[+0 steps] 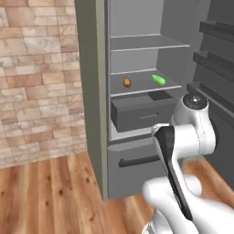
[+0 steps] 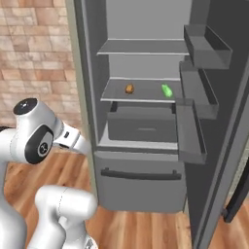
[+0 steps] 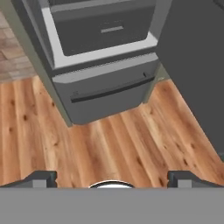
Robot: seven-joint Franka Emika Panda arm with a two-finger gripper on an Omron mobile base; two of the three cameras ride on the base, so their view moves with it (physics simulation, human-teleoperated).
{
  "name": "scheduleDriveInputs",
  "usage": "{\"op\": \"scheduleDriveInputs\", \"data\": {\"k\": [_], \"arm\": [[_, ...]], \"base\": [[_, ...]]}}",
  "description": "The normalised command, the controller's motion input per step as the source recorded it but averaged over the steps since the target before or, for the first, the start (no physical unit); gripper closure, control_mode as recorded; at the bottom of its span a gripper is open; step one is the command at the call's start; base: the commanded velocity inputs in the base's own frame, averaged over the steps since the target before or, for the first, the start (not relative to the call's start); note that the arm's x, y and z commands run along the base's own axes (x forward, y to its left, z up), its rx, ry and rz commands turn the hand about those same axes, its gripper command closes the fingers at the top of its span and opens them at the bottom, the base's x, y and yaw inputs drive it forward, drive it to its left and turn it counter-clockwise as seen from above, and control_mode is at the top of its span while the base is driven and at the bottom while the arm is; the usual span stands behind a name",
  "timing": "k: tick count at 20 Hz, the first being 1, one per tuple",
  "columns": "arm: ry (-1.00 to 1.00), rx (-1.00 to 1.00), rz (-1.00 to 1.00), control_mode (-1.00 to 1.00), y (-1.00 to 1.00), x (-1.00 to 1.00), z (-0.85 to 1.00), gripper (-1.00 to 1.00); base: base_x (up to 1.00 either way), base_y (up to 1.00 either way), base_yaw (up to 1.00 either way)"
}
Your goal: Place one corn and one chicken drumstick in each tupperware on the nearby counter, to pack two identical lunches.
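One corn [image 1: 159, 79] [image 2: 167, 90], a small bright-green cob, lies at the right of a middle shelf [image 1: 142, 89] inside the open fridge. One chicken drumstick [image 1: 127, 82] [image 2: 129, 88], brown-orange, lies on the same shelf to its left. In the hand view my gripper [image 3: 112, 179] is open, its two dark fingertips [image 3: 41, 178] wide apart with nothing between them. It hangs high over the wood floor in front of the fridge's bottom drawer [image 3: 109, 89], well below the food shelf. The tupperware and the counter are out of view.
A grey crisper drawer [image 1: 141, 114] [image 2: 141, 127] stands pushed in under the food shelf. The fridge door [image 2: 219, 126] hangs open at the right, with several bins [image 2: 197, 87] jutting inward. A brick wall [image 1: 36, 82] stands to the left and wood floor [image 3: 109, 144] lies below.
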Motion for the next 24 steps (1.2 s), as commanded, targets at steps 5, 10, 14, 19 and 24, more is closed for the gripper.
{"op": "scheduleDriveInputs", "data": {"k": [5, 10, 14, 19, 24], "arm": [[0.00, 0.00, 0.00, 1.00, 0.00, 0.00, 0.00, -1.00], [0.00, 0.00, 0.00, 1.00, 0.00, 0.00, 0.00, -1.00], [0.00, 0.00, 0.00, 1.00, 0.00, 0.00, 0.00, -1.00], [0.00, 0.00, 0.00, 1.00, 0.00, 0.00, 0.00, -1.00], [0.00, 0.00, 0.00, 1.00, 0.00, 0.00, 0.00, -1.00]], "base": [[0.11, -0.47, 0.04], [0.01, -0.51, 0.07], [0.43, -0.09, 0.08], [0.75, -0.08, 0.07], [0.75, -0.19, 0.08]]}}
